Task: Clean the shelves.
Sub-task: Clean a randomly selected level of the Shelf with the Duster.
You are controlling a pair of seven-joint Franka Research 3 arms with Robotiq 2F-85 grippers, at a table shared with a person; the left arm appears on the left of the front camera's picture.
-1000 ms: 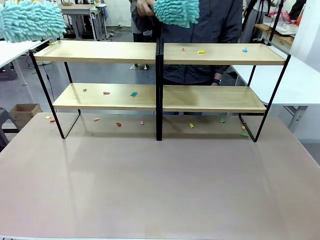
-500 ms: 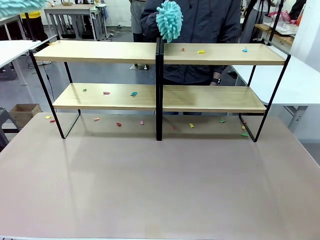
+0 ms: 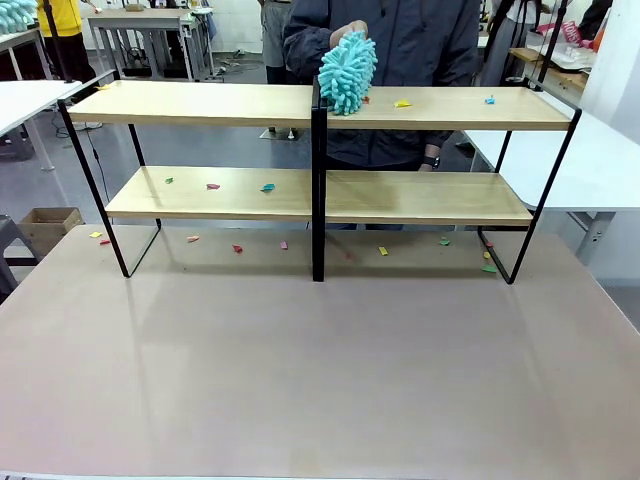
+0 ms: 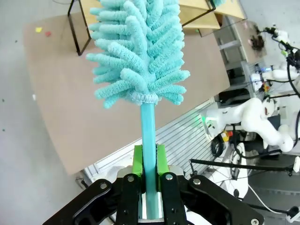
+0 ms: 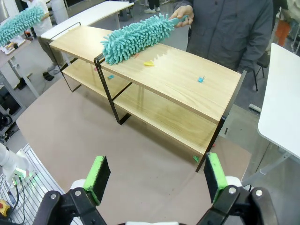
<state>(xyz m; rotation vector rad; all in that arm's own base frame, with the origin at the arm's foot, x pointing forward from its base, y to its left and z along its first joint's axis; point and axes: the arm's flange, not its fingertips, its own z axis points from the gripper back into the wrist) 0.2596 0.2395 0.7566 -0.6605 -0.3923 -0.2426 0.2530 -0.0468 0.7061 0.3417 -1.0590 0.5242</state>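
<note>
Your left gripper (image 4: 149, 159) is clenched on the pale teal handle of a fluffy teal chenille duster (image 4: 136, 51), held high off the left end of the bench (image 3: 320, 380). The wide two-tier rack of light-wood shelves (image 3: 200, 103) in its thin black frame stands along the bench's far side. Lay the duster head flat on the upper left board and sweep along its length. Then do the lower left board, where small coloured scraps (image 3: 267, 187) lie. Your right gripper (image 5: 154, 176) hangs released above the bench. Mind the black centre post (image 3: 318, 180). Just beside it, the person's hand (image 5: 180, 10) works a second teal duster (image 3: 347, 70) on the upper right board.
</note>
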